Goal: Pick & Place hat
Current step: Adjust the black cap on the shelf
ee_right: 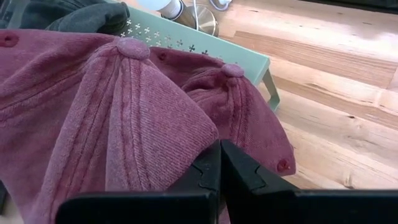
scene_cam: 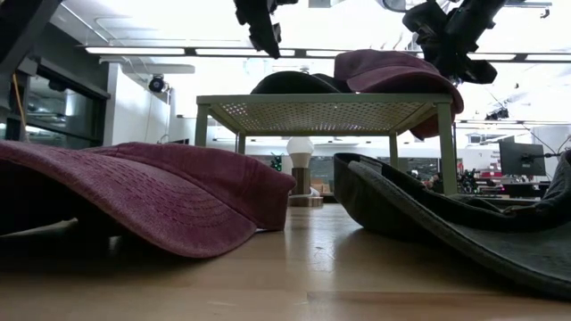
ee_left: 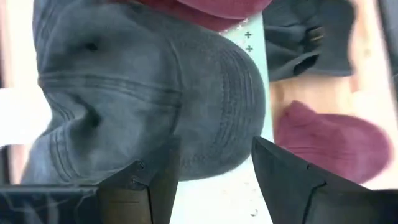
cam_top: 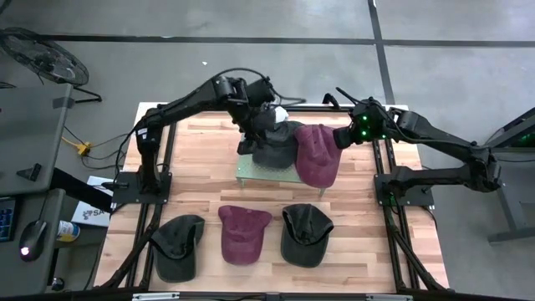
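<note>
A green perforated rack [cam_top: 251,173] stands mid-table. On it lie a dark grey hat [cam_top: 272,144] and, to its right, a maroon hat [cam_top: 318,155] that droops over the rack's right edge [scene_cam: 437,111]. In the right wrist view a second maroon crown [ee_right: 242,106] shows under the first. My left gripper [ee_left: 214,180] hangs open just above the grey hat [ee_left: 155,93], one finger on either side of its rounded edge, clear of it. My right gripper [ee_right: 219,163] is shut at the maroon hat's right side [cam_top: 344,138]. My right gripper has its shut fingertips [ee_right: 208,165] in the cloth of the maroon hat's crown [ee_right: 186,134], where a fold runs down to them. It comes slanting down from the table's right. The fingers hide how much cloth lies between them. The hat rests on the rack, its right part hanging over the edge.
Three more hats lie in a row near the front edge: dark [cam_top: 180,244], maroon [cam_top: 242,234], dark [cam_top: 305,234]. A white bulb-shaped thing [scene_cam: 299,150] stands behind the rack. Bare wood lies to the rack's left and right.
</note>
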`<state>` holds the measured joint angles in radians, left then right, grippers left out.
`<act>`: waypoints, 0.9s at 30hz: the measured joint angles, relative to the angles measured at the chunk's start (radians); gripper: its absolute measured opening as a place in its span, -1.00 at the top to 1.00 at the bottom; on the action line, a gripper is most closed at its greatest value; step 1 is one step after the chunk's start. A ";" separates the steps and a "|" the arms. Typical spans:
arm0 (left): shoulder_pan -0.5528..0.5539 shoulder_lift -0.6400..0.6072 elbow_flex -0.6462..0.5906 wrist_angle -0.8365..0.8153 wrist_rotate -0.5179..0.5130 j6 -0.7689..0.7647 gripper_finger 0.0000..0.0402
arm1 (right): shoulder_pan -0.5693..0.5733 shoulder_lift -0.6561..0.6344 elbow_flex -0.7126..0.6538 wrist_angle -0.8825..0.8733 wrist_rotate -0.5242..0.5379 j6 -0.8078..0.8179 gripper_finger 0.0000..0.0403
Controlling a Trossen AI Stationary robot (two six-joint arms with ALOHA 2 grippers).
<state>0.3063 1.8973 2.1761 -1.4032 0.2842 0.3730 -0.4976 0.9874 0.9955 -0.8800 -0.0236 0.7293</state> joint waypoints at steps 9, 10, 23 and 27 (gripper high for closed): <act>-0.079 -0.001 0.000 0.155 -0.291 -0.003 0.04 | 0.000 0.000 0.000 0.002 -0.013 -0.023 1.00; -0.078 -0.001 0.000 0.160 -0.285 -0.003 0.04 | 0.000 0.000 0.000 0.002 -0.013 -0.027 1.00; -0.051 0.091 0.000 0.144 -0.212 -0.003 0.04 | 0.000 0.000 0.000 0.002 -0.036 -0.055 1.00; -0.048 0.099 0.000 0.141 -0.213 -0.003 0.04 | 0.000 0.000 0.000 0.002 -0.037 -0.057 1.00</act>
<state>0.2581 1.9961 2.1765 -1.2618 0.0715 0.3705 -0.4976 0.9878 0.9955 -0.8780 -0.0605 0.6724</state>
